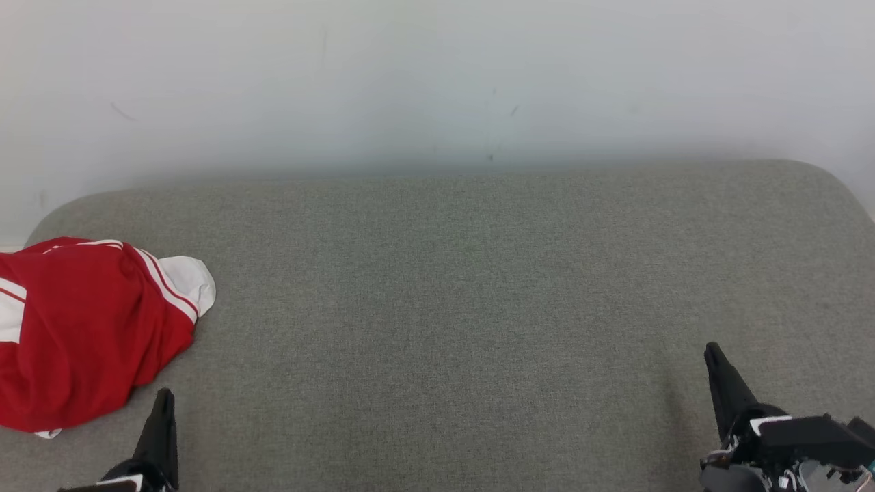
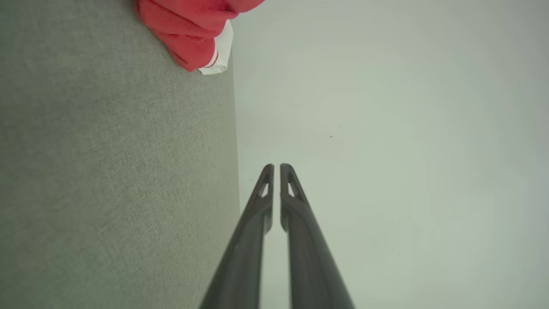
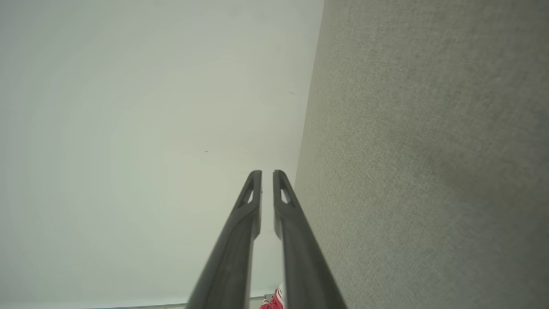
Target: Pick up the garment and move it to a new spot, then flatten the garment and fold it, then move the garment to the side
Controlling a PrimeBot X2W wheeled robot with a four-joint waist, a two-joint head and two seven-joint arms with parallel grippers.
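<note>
The red garment (image 1: 89,328) is heaped at the left end of the grey bench (image 1: 465,307) (just beside the left hand (image 2: 276,167)). That hand and the right hand (image 3: 267,174) are clenched, with nothing grasped.

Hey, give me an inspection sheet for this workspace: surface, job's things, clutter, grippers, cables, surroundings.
Surface: grey fabric top, flat, rounded far corners.
Job's things: red and white garment, crumpled at the left edge, not folded.
Clutter: nothing seen.
Grippers: left gripper and right gripper both shut, holding nothing, apart from the garment.
Cables: nothing seen.
Surroundings: pale wall behind, a few small marks.
</note>
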